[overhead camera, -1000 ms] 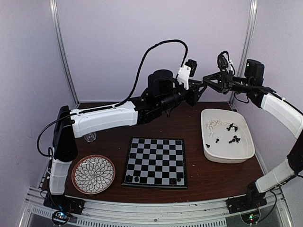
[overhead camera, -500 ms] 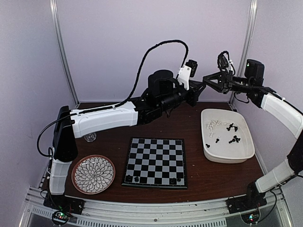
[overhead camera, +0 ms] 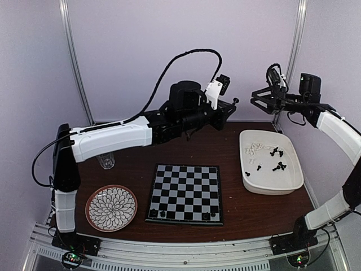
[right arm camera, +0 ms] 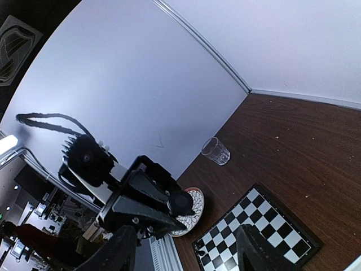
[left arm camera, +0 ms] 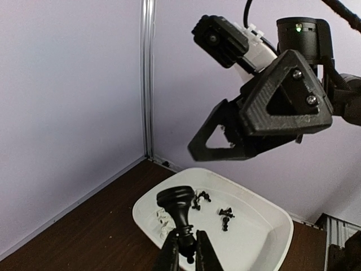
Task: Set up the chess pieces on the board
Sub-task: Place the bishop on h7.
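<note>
a black chess piece [left arm camera: 178, 204] is pinched by its thin stem in the closed left gripper [left arm camera: 185, 248], high above the far edge of the table [overhead camera: 231, 148]. it is well apart from the board [overhead camera: 186, 189], which lies by the table's near edge with only a few black pieces [overhead camera: 163, 214] along its near row. the right gripper [overhead camera: 258, 99] is seen with jaws parted and nothing between them, close to the held piece. with so slight a grip, the piece could be tilted or dropped on the way down and lost in the white tub [overhead camera: 255, 186]. set pieces could be knocked over if the near row is approached too low.
</note>
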Motion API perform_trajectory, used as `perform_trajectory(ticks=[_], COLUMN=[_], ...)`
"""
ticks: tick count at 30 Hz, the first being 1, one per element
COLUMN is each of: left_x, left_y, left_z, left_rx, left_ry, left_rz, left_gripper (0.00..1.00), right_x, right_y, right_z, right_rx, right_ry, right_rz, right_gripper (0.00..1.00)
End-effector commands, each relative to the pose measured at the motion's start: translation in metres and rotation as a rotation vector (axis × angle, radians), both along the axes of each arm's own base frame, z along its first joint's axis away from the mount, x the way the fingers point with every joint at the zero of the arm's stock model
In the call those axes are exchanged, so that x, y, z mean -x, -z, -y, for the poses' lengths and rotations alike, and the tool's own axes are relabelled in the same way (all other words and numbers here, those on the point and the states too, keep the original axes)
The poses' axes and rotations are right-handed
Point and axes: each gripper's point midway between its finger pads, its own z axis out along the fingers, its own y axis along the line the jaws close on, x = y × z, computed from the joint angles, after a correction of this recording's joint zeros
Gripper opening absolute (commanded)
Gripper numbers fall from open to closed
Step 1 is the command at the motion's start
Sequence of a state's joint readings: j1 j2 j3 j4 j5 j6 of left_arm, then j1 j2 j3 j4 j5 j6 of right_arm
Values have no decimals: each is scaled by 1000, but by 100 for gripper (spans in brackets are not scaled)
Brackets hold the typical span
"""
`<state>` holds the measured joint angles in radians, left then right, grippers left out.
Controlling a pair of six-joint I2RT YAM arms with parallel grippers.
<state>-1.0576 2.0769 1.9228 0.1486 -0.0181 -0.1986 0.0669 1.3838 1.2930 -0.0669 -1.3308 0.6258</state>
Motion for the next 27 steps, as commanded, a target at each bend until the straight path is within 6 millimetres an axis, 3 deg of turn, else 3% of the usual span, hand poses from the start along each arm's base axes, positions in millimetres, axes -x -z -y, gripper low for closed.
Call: perform_trajectory(ticks=[1,6,13,18,27], left_x=[-2,5,24,51,82], left_y=[-19,18,73,117,192], left_z=[-59,-122,-196,-221,-257], left_rx=[-154,-446,-827,-1055,-1294], left_ry=[-12,-9,38,184,236], left_rz=[-68,-218,-375,-469,-717], left_gripper=[0,0,0,0,0], right_x=[24,35,41,41,44], right_y=[0,37,47,48,52], right_z=[15,36,40,39,38], right_rx=[60,246,327,315,305], right_ry=[-23,35,45,43,36], right_rz=[57,110,143,139,134], right_gripper=[68,69,69,69,68])
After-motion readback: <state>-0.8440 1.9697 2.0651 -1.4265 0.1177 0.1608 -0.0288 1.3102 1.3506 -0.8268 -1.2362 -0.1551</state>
